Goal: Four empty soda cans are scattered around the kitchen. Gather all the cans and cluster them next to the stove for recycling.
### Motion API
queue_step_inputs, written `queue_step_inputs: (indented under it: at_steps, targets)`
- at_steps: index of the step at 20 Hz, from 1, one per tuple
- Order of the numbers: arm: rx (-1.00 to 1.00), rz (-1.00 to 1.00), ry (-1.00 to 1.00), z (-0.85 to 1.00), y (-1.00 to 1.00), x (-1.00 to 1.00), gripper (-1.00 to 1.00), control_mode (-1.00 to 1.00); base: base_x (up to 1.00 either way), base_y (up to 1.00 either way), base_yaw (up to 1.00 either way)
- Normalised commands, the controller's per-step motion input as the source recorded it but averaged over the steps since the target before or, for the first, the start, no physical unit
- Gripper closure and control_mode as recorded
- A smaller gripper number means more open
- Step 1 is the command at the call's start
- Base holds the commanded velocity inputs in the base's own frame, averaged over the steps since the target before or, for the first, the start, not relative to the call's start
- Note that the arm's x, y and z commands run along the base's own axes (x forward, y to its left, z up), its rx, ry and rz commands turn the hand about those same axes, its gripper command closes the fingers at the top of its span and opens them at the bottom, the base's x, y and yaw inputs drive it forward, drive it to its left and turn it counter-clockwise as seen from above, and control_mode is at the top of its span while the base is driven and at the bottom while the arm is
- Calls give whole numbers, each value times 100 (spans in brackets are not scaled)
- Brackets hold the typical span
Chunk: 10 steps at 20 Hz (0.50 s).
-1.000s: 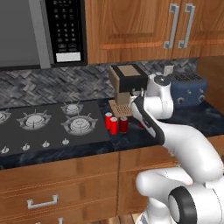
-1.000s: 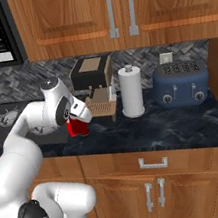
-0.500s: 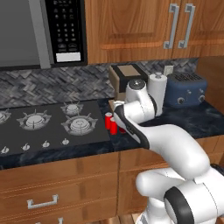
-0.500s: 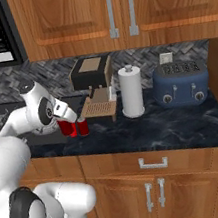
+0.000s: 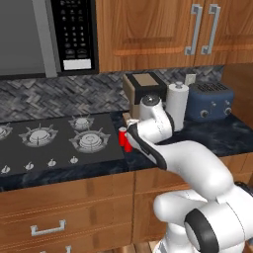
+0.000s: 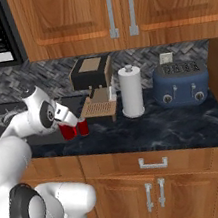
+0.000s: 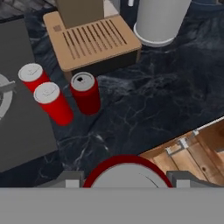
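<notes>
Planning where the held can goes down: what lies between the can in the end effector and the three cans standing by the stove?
In the hand view, only bare dark countertop separates the held can from the three standing cans.

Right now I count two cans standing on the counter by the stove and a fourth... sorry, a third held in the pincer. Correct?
Not quite: the hand view shows three soda cans standing upright by the stove, not two. Another can sits between the fingers of the pincer, as you say.

A home kitchen: stove (image 5: 59, 141), microwave (image 5: 44, 37), wooden cabinets (image 6: 114, 13), toaster (image 6: 180, 84).
</notes>
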Motion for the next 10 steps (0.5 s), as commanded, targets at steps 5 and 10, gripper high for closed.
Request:
queue_step_inputs:
  at_steps: [5, 10]
  targets:
    - [0, 0, 0, -22, 3, 13, 100, -100, 0, 0, 0]
    - [0, -2, 1, -20, 16, 29, 100, -100, 0, 0, 0]
